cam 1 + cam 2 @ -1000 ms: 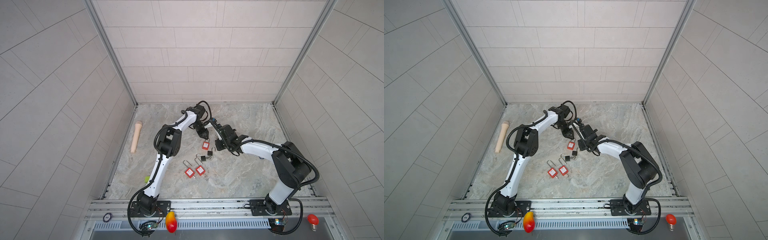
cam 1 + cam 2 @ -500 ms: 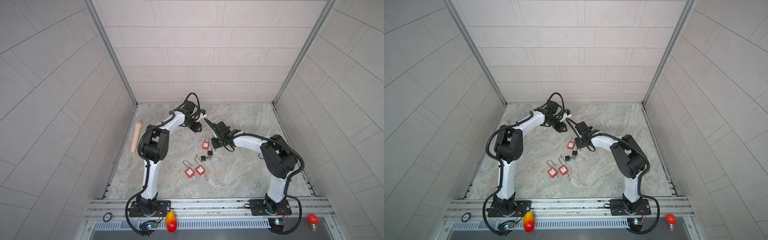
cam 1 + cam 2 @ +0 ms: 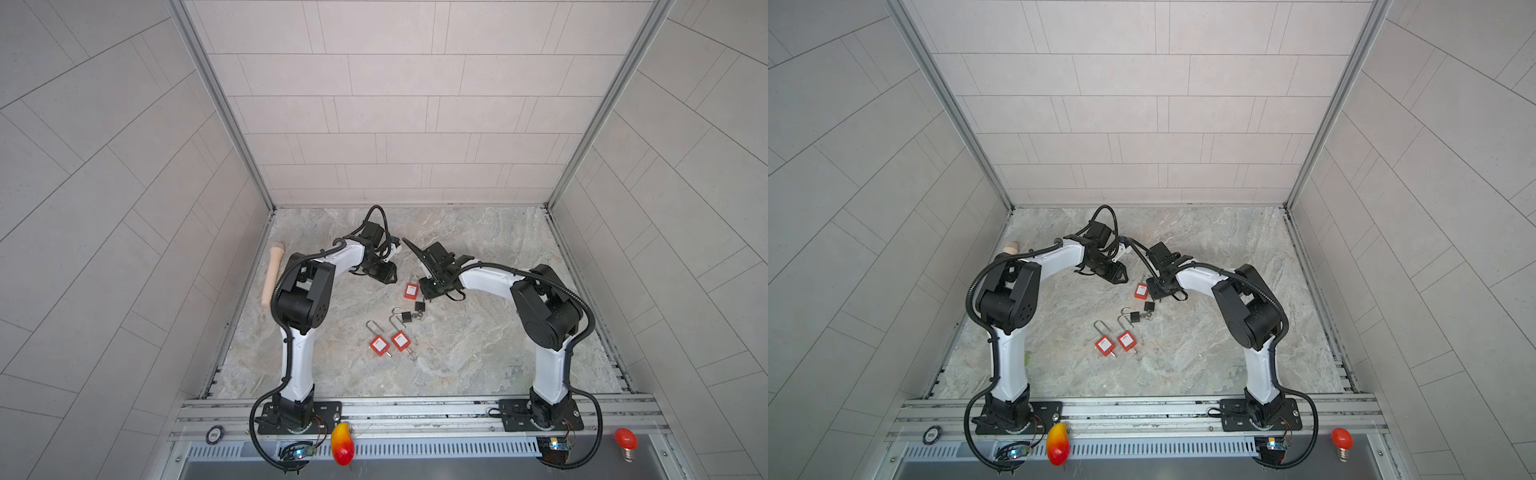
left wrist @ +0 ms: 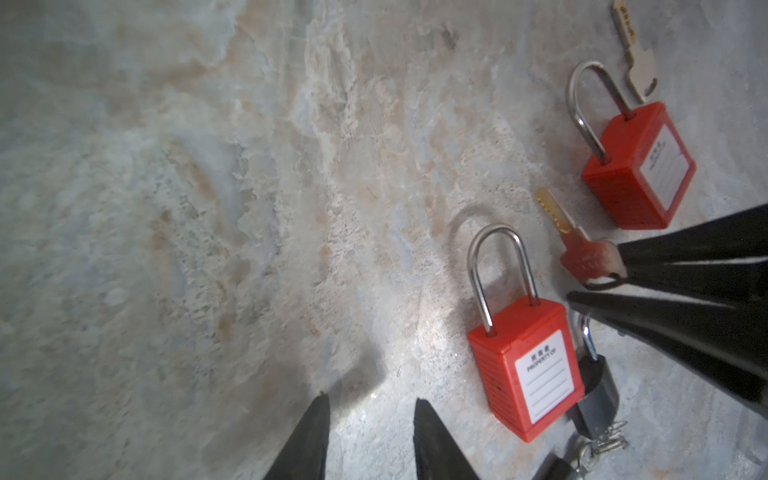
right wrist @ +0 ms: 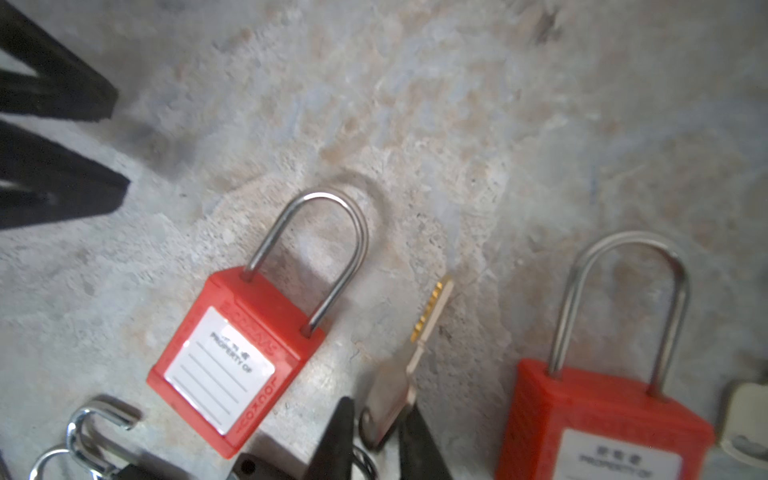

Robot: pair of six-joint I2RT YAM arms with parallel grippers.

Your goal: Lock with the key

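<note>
Now showing left gripper [image 4: 368,401] released above marble table [image 4: 187,208]; right gripper [image 5: 376,409] straddling key [image 5: 432,307] beside red padlock [image 5: 232,365], mid-table. Clenched or loose, cannot tell.

we read PROPERTY OF on the white label [image 4: 542,376] of a red padlock [image 4: 496,374], same words on a second padlock [image 5: 602,415]

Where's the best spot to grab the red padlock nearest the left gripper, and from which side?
Probably take the red padlock by its body, pinching its two narrow side faces from above with the left gripper. It lies flat, label up, and the shackle is thin and round. A small black padlock crowds one side at the base, so pinch nearer the shackle end.
</note>
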